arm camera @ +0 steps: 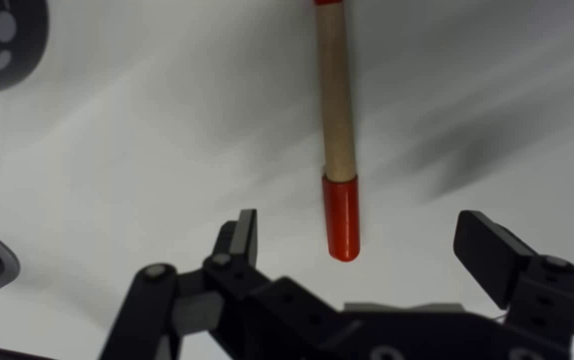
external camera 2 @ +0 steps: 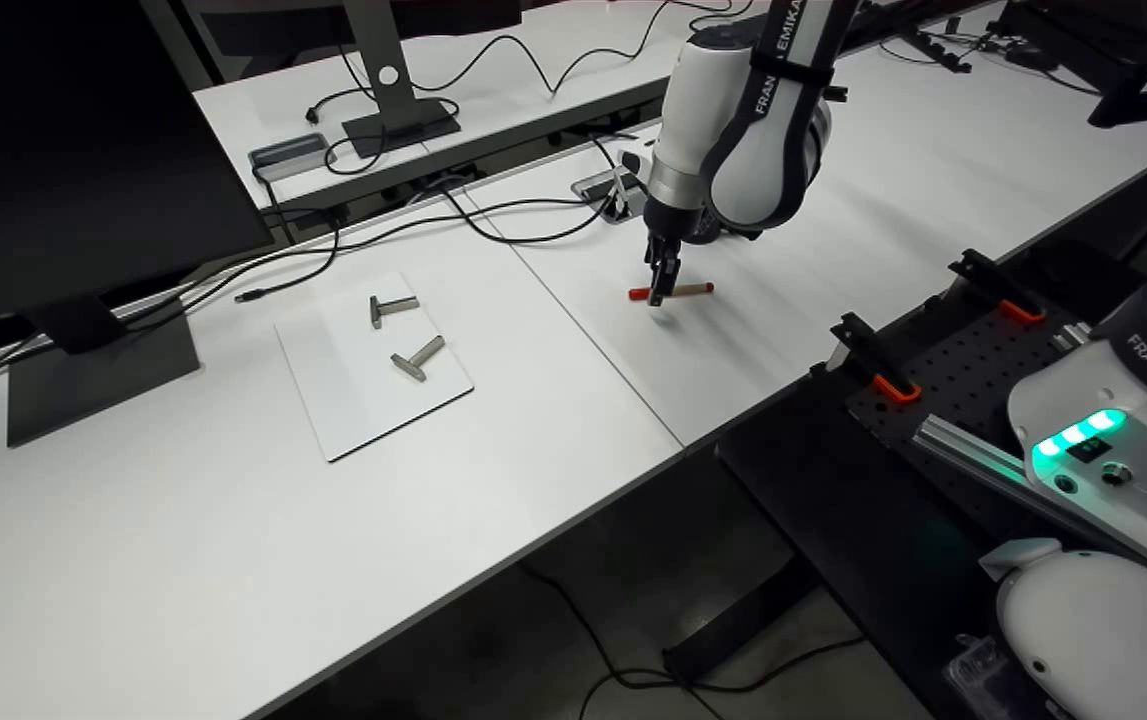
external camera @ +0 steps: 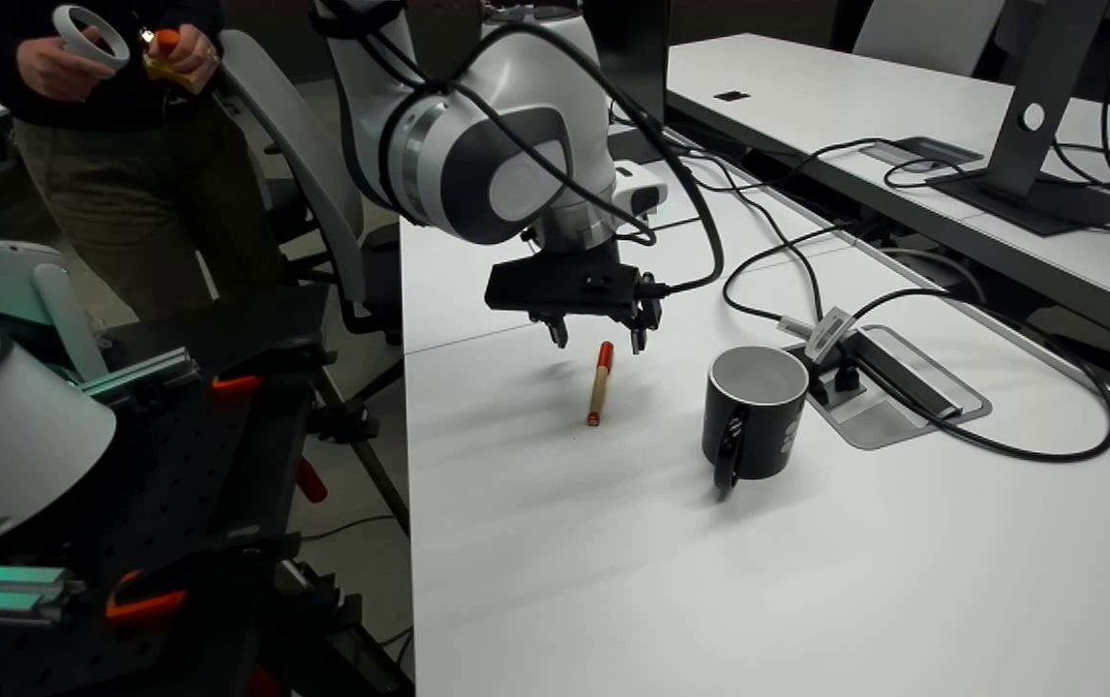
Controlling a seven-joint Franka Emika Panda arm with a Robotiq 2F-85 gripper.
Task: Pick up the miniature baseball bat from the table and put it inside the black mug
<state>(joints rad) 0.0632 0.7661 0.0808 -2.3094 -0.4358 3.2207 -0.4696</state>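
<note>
Large white flat-topped table (external camera: 535, 581). Black two-fingered gripper (external camera: 600, 340), jaws wide apart, above table. Glossy black cylindrical mug (external camera: 765, 436), upright on table. Slim miniature baseball bat (arm camera: 338, 110): tan wood, both ends red; lying on table, apart from mug; long axis near-vertical in wrist view, longer red end toward gripper.

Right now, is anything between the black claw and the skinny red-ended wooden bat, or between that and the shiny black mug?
Nothing visible: the open claw hangs above one end of the bat, and flat white table stretches to the mug. Only its rim likely needs clearing.
</note>
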